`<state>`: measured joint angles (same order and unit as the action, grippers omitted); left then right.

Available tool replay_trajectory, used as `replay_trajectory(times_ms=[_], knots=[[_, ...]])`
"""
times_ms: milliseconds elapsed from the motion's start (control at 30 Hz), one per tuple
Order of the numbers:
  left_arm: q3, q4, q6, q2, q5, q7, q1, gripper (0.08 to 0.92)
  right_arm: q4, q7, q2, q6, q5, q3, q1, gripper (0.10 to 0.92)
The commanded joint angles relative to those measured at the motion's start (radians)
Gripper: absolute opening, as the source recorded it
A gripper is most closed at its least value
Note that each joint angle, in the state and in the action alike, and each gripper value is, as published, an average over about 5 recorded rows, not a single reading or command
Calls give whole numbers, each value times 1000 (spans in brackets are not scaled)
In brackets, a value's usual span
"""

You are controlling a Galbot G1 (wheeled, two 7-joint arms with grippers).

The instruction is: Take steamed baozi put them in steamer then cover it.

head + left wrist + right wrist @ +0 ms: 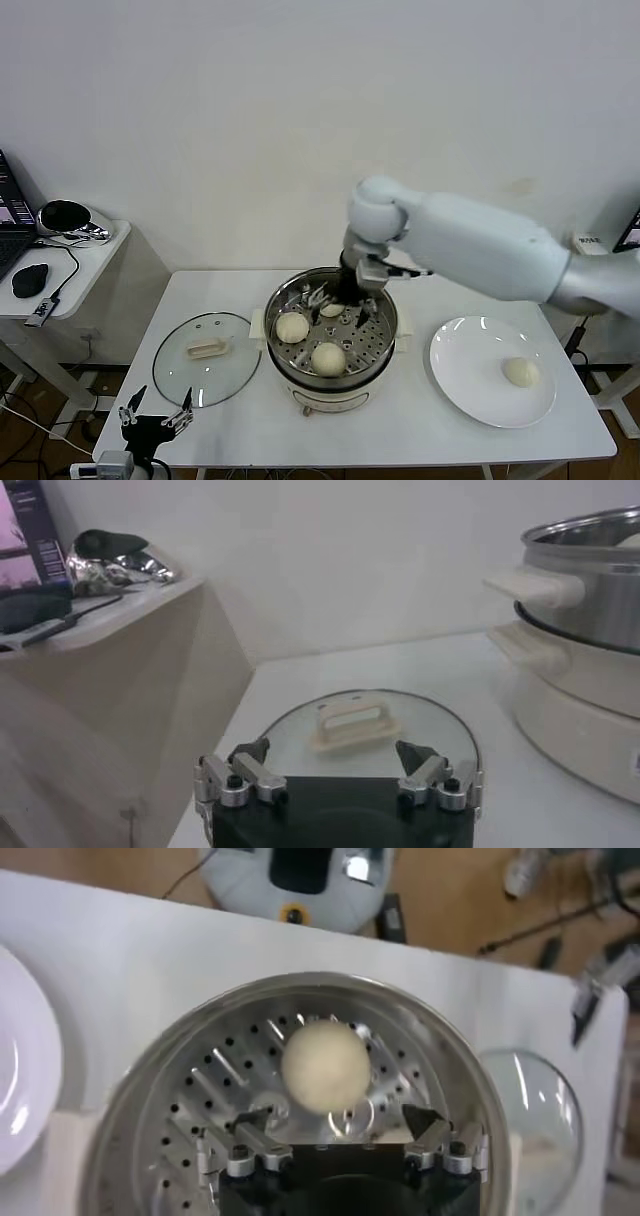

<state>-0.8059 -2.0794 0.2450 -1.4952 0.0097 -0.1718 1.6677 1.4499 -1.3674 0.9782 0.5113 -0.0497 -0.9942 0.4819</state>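
Note:
The steamer [385, 305] stands mid-table with three steamed baozi on its perforated tray: one at the left [292, 327], one at the front [328, 358], and one at the back [332, 310] under my right gripper [343, 303]. In the right wrist view the front bun [325, 1065] lies free on the tray [215, 1088], just ahead of the open right gripper [338, 1118]. Another baozi [520, 372] sits on the white plate [470, 385]. The glass cover [230, 385] lies flat left of the steamer. My left gripper [155, 415] hangs open at the table's front left, short of the cover [420, 715].
A side table [90, 270] at the far left carries a mouse [30, 280], cables and a dark headset [65, 217]. In the left wrist view the steamer [590, 630] rises to one side of the cover. The plate [20, 1078] edges into the right wrist view.

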Motion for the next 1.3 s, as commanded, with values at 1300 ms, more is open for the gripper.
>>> replay_trajectory(times_ms=[1300], knots=[[14,-5,21,2,6,-14,20,823,-159,56,-458,-729,331,455,-628,823]])
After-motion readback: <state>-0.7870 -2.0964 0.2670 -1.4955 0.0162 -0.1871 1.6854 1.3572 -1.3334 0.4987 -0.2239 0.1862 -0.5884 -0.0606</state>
